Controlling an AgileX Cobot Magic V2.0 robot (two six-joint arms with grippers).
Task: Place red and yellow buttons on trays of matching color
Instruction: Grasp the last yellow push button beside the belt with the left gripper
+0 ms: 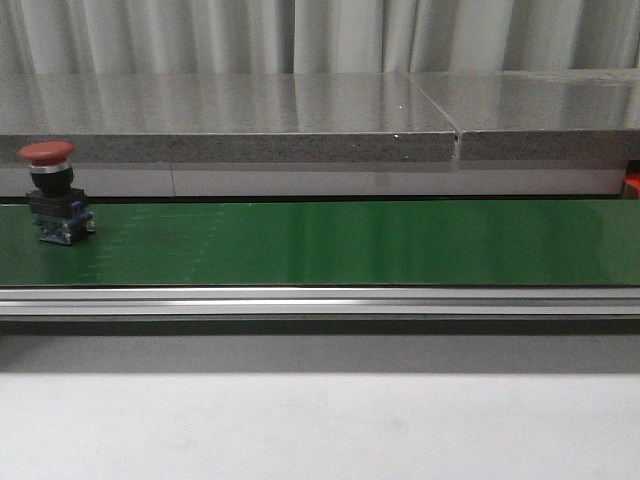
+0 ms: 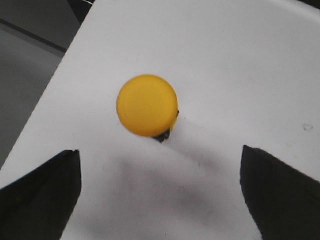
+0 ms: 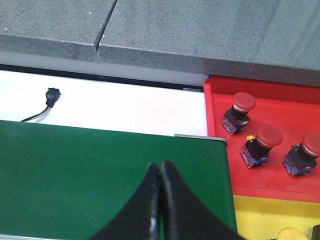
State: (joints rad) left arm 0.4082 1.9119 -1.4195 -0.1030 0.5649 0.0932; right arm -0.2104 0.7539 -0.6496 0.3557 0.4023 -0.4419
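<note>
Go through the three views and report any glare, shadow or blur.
Front view: pale streaks of glare on the green belt; the red button looks slightly soft. Left wrist view: the yellow button casts a soft grey shadow on the white surface; the open gripper fingers are dark. Right wrist view: evenly lit, the shut gripper fingers look blurred.

glossy green belt [image 1: 350, 240], speckled stone ledge [image 1: 230, 148]

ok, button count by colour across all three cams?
Red buttons: 4. One on the green belt at its left end, three in the red tray at.
Yellow buttons: 2. One under the left gripper at, one partly cut off in the yellow tray at.
Total: 6.
</note>
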